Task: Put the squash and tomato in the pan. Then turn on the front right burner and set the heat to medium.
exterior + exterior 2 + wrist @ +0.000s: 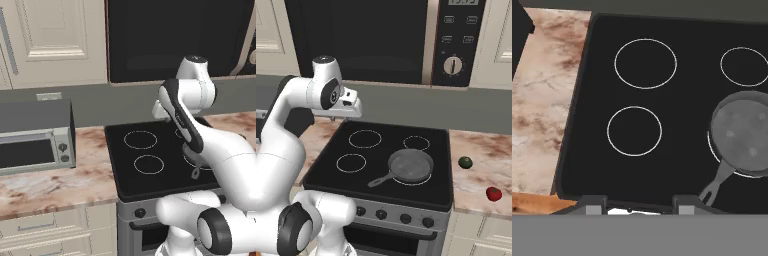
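Tool (632,204) fingertips sitting apart, gripping nothing, over stove. Pan (410,165) waiting on front right burner; squash (465,162) and tomato (494,193) lying on right bench. Both likely light, smooth, rolling; pinch across middle.

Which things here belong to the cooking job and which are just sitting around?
Part of the job:
- squash on the counter
- tomato on the counter
- pan, empty, on the front right burner
- stove knobs

Just sitting around:
- toaster oven
- microwave
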Tool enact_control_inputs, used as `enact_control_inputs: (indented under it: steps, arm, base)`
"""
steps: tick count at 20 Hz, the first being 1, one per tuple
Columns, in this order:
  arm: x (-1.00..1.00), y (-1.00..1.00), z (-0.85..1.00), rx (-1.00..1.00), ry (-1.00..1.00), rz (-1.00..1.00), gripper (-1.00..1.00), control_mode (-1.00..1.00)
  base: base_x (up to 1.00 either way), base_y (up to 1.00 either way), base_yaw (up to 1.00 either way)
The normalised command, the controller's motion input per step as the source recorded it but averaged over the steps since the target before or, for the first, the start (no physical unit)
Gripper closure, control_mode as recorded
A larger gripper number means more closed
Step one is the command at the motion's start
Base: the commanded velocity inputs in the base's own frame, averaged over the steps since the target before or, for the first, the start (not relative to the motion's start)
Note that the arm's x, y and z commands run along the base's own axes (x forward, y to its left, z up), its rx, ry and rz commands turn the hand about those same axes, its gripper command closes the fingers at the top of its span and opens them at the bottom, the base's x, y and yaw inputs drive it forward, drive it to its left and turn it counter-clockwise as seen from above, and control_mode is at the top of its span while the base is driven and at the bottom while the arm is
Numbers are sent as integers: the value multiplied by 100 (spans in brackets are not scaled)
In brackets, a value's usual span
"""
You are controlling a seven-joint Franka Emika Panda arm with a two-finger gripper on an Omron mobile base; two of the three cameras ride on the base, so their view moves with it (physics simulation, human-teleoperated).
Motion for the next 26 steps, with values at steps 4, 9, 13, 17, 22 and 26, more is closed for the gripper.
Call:
enact_control_inputs:
  steps: [4, 9, 13, 17, 22, 26]
  arm:
    - [0, -1, -10, 0, 0, -3, -100, -100]
    - [-3, -22, -9, 0, 0, -11, -100, -100]
    - [0, -46, -1, 0, 0, -12, -100, -100]
    - [-6, -86, 0, 0, 0, -11, -100, -100]
    - [-25, -100, -7, 0, 0, -14, -100, -100]
    - [-30, -100, -22, 0, 1, -19, -100, -100]
  base:
    - [0, 0, 0]
    - [0, 0, 0]
    - [0, 0, 0]
    - [0, 0, 0]
    - [0, 0, 0]
    - [0, 0, 0]
